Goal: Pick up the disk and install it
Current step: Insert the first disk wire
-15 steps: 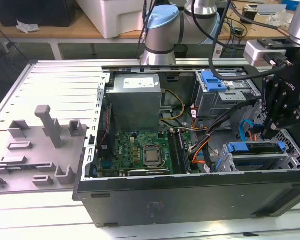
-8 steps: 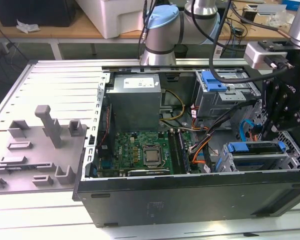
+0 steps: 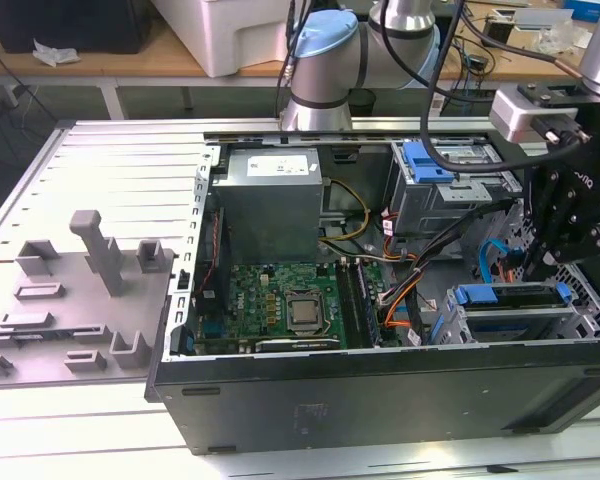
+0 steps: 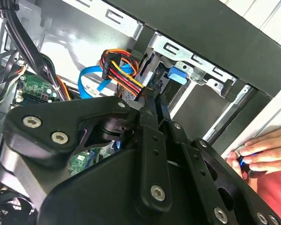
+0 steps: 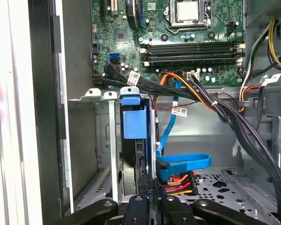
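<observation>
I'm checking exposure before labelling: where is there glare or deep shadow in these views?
Second wrist view: glare washes out the case wall; first wrist view: the pale strip is blown out, the drive bay dimmer; exterior view: even light on the motherboard, no strong glare.

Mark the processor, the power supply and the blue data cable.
processor [image 3: 303, 312]: exterior view, middle of its metal lid.
power supply [image 3: 270, 215]: exterior view, its plain grey face.
blue data cable [image 5: 192, 161]: first wrist view, the flat loop.
</observation>
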Controlling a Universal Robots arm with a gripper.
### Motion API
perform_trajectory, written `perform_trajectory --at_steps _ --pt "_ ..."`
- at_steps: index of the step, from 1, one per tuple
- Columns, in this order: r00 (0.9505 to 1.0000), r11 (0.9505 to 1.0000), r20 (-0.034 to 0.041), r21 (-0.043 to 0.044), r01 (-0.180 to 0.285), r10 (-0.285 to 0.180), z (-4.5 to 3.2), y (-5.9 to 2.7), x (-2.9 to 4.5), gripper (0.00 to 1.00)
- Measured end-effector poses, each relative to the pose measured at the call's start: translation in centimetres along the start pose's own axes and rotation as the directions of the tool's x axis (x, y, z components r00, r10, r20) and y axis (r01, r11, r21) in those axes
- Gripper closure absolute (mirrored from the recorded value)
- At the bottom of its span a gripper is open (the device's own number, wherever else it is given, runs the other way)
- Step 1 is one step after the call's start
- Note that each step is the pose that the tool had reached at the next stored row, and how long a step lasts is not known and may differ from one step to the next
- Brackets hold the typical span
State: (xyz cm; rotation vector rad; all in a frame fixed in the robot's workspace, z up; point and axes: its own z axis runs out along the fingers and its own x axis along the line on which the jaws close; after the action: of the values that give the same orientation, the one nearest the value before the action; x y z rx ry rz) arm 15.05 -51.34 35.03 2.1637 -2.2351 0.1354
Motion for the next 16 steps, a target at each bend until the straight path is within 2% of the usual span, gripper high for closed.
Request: perform_trajectory --at_steps 3,9,11,16 --pt "0.9999 1.0000 0.0118 0.0004 0.009 -0.009 0.02 0.00 0.17 0.84" --pt "0.9995 0.9999 0.0249 0.0009 0.017 -0.017 0.05 -0.01 0.49 0.84" --pt "0.9994 0.9998 0.0278 0.0009 0.018 -0.018 0.06 -0.01 0.54 0.84" --pt "0.9994 0.9998 0.0279 0.0009 0.019 -0.019 0.06 -0.01 0.55 0.84"
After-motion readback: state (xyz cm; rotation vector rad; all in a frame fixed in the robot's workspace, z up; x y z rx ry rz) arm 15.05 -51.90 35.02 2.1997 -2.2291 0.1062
